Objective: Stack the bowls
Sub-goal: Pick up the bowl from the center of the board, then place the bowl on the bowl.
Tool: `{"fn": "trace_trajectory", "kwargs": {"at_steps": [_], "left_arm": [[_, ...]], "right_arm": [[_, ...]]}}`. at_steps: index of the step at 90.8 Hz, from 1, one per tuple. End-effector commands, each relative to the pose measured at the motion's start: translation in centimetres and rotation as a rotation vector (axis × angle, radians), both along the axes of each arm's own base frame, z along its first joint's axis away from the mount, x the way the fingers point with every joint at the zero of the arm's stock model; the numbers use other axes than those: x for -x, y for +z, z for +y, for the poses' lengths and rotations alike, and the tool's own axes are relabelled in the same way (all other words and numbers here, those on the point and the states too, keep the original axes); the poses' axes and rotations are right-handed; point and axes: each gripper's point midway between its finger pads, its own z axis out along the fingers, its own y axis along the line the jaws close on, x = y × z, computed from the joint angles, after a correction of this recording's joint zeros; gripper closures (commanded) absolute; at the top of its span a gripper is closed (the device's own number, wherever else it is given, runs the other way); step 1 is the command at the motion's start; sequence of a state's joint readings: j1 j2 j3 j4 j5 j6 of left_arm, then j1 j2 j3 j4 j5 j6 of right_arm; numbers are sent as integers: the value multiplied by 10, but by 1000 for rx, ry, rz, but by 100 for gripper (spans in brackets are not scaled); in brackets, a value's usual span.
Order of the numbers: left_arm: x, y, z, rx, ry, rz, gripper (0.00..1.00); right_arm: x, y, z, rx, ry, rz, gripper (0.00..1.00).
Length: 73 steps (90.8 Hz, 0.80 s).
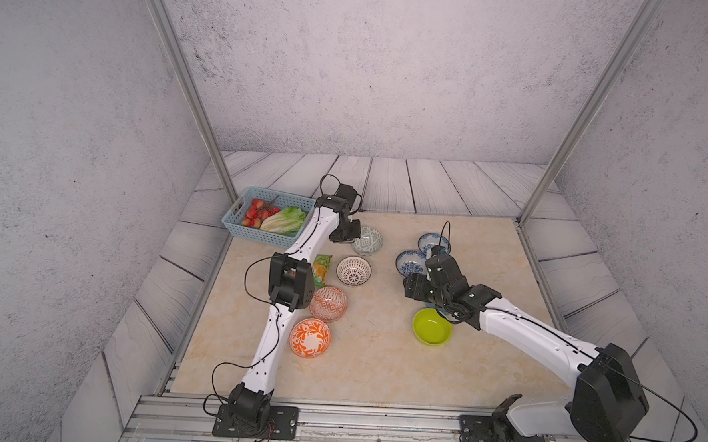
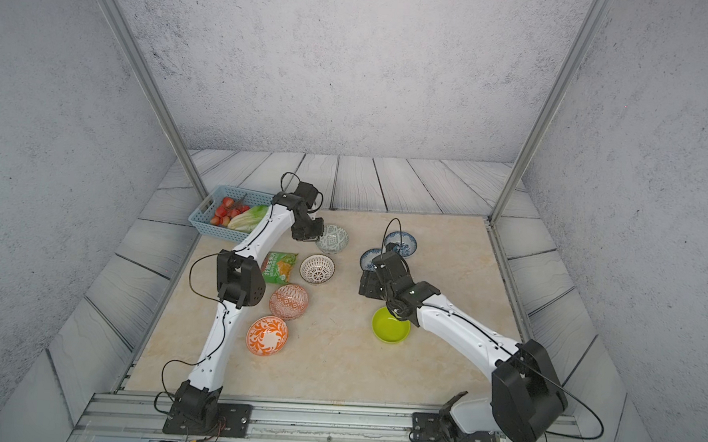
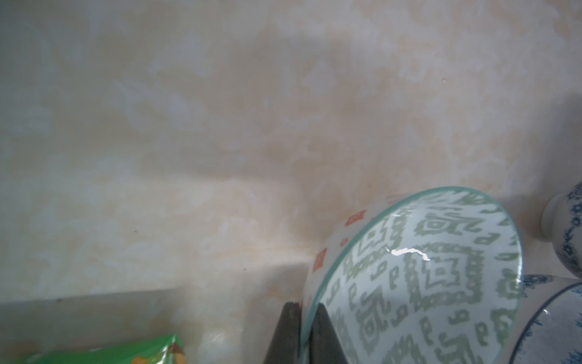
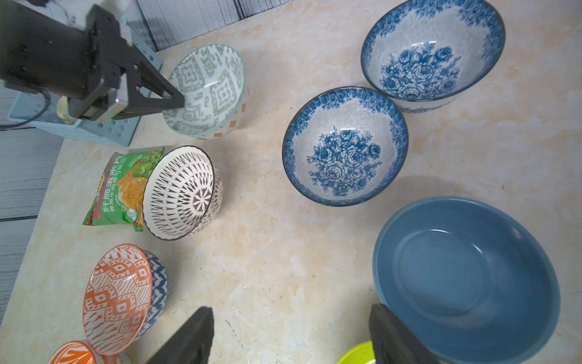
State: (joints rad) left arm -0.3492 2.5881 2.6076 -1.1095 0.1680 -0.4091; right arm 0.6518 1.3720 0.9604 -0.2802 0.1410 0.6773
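A: While the left gripper (image 4: 176,102) pinches the rim of the grey-green bowl (image 4: 206,89), one jaw inside and one outside, how will such ware handle?

B: Judged stiff, glazed, slippery and breakable; the thin rim is the sensible hold. Largest first: the plain blue bowl (image 4: 466,277) lies just beside the right gripper (image 4: 289,337), whose jaws stand apart over bare desk (image 4: 283,252), holding nothing.

A: And the rest?

B: Two blue floral bowls (image 4: 345,146) sit touching, beyond the right gripper. The white lattice bowl (image 4: 182,192) sits near the left gripper, against a crinkly snack packet (image 4: 121,189). Every bowl looks round, deep and smooth-walled.
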Motion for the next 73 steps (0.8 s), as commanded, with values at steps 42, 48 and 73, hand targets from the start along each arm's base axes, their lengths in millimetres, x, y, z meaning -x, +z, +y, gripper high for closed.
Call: {"fn": "trace_trajectory", "kwargs": {"at_steps": [42, 48, 73], "left_arm": [[70, 97, 36, 52, 59, -3, 100], [84, 93, 39, 61, 69, 1, 100], [121, 74, 42, 127, 99, 39, 100]], "right_arm": [[1, 7, -5, 5, -30, -16, 1], [1, 7, -6, 5, -34, -16, 1], [4, 6, -6, -12, -33, -17, 1]]}}
